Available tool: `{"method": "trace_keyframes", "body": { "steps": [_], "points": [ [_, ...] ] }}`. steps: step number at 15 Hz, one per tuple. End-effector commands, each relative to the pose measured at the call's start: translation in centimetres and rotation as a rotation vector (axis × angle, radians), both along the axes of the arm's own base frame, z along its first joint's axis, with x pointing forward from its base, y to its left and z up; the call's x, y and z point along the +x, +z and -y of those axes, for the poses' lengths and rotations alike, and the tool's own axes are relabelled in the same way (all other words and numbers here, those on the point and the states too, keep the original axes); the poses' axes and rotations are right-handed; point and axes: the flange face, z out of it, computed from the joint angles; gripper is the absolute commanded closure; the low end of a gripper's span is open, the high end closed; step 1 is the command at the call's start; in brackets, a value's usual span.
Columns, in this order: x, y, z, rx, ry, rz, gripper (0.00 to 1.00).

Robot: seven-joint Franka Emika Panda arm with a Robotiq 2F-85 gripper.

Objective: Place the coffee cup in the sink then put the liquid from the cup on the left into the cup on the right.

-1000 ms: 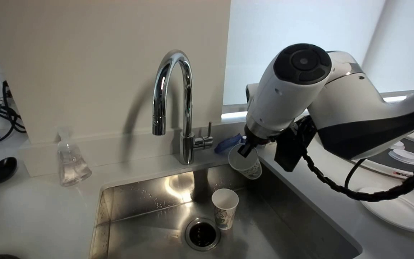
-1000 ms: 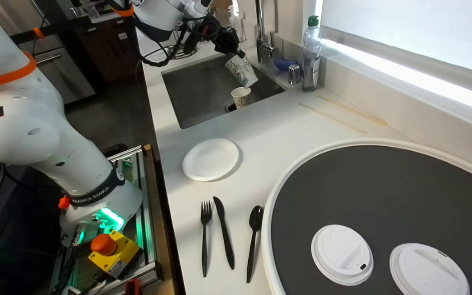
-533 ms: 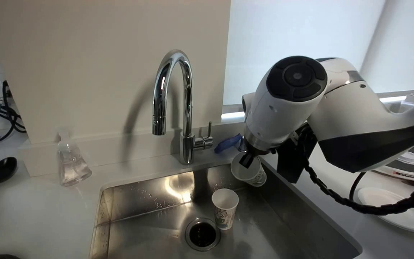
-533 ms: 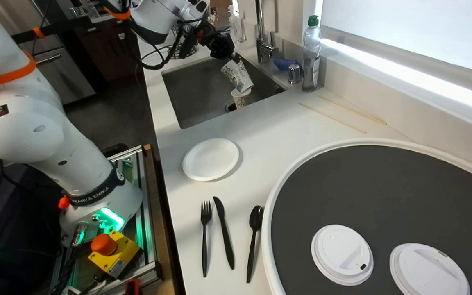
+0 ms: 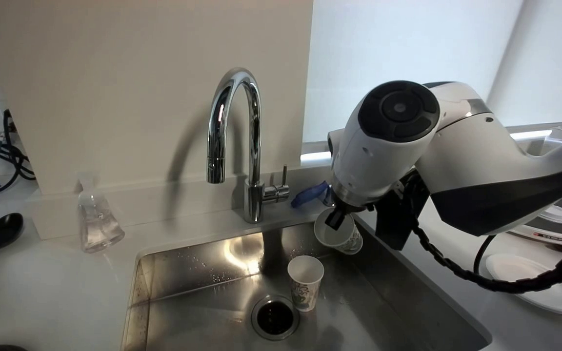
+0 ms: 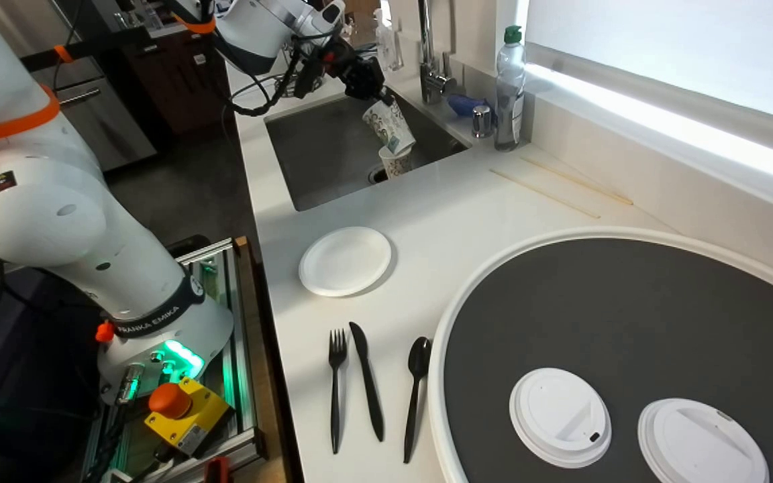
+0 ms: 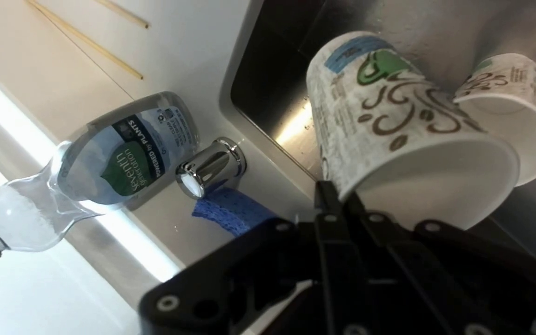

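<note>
My gripper [image 7: 340,197] is shut on the rim of a patterned white paper cup, the held cup [image 7: 389,107]. The held cup is tilted, with one finger inside the rim. In an exterior view the gripper [image 5: 337,217] holds the cup [image 5: 352,243] over the sink's back corner. A similar cup [image 5: 305,287] stands upright in the sink [image 5: 203,326], beside the round drain [image 5: 275,317]. The standing cup also shows in the wrist view [image 7: 519,93], partly behind the held cup. In an exterior view the held cup [image 6: 390,127] overlaps the standing cup [image 6: 396,161]. No liquid is visible.
An arched chrome tap [image 5: 234,122] rises behind the sink. A soap bottle [image 7: 128,158], a chrome cap [image 7: 212,167] and a blue sponge [image 7: 235,209] sit near the sink's corner. A white plate [image 6: 345,261], black cutlery [image 6: 368,382] and a round tray [image 6: 594,308] are on the counter.
My gripper and the held cup have moved down a little, mostly in the first half second, and have barely moved since. The cup stays tilted. The standing cup has not moved.
</note>
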Motion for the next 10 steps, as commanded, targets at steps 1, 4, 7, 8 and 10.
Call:
{"method": "trace_keyframes", "body": {
  "steps": [1,4,7,8,10],
  "points": [
    [-0.1,-0.4,-0.7,-0.053,0.022,-0.021,0.99],
    [-0.5,-1.0,-1.4,-0.143,0.043,-0.042,0.99],
    [-0.9,-1.4,-2.5,-0.199,0.058,-0.055,0.99],
    [-0.9,-1.5,-2.9,-0.211,0.063,-0.058,0.99],
    [-1.0,-1.6,-3.6,-0.232,0.074,-0.061,0.99]
  ]
}}
